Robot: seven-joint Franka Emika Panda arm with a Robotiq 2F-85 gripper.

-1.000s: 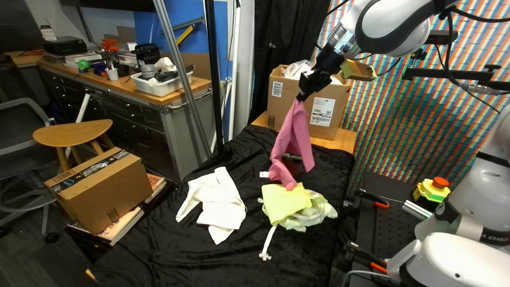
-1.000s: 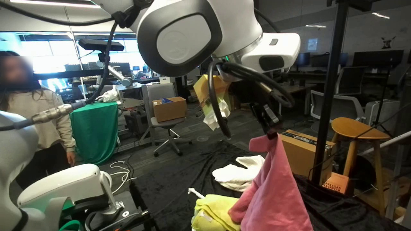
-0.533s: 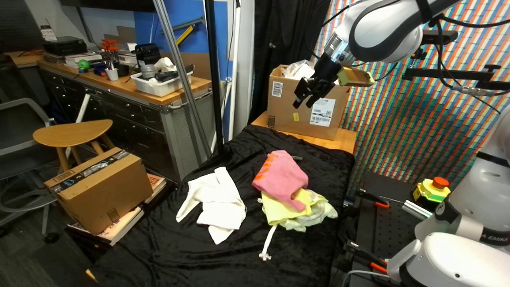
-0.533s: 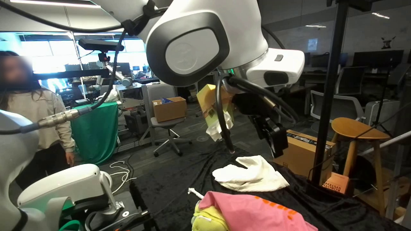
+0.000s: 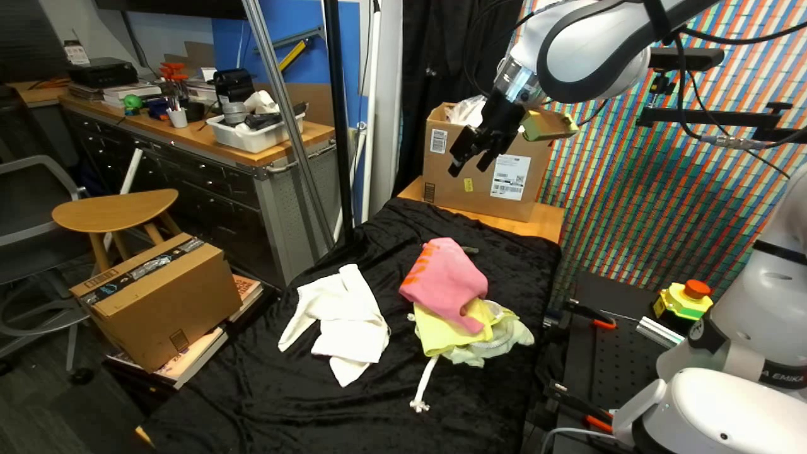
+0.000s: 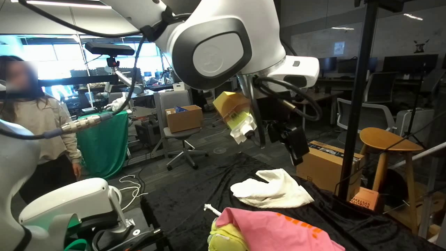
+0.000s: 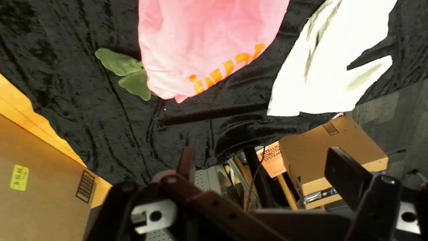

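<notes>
My gripper (image 5: 470, 166) hangs high over the far end of the black-draped table, its fingers spread and nothing between them. In the wrist view the gripper (image 7: 260, 161) shows a wide gap between its two dark fingers. Below it lies a pink cloth (image 5: 444, 280) with orange lettering, crumpled over a folded yellow cloth (image 5: 435, 337). Under the yellow one is a pale green bundle (image 5: 504, 343) with a white rope (image 5: 425, 378) trailing out. A white cloth (image 6: 271, 191) rests apart from this pile. Green leaf-shaped pieces (image 7: 117, 63) peek out beside the pink cloth.
A tall cardboard box (image 5: 460, 183) stands behind the table, close to the gripper. Another box (image 5: 164, 302) sits on books beside the table, near a wooden stool (image 5: 116, 211). A black post (image 6: 357, 104) rises at the table's edge. A person (image 6: 41, 129) stands beyond the robot base.
A second ago the gripper was shut on the hanging pink cloth. The jaws have opened, and the cloth has dropped onto the yellow one. The gripper has since shifted slightly; the white cloth has stayed put.
</notes>
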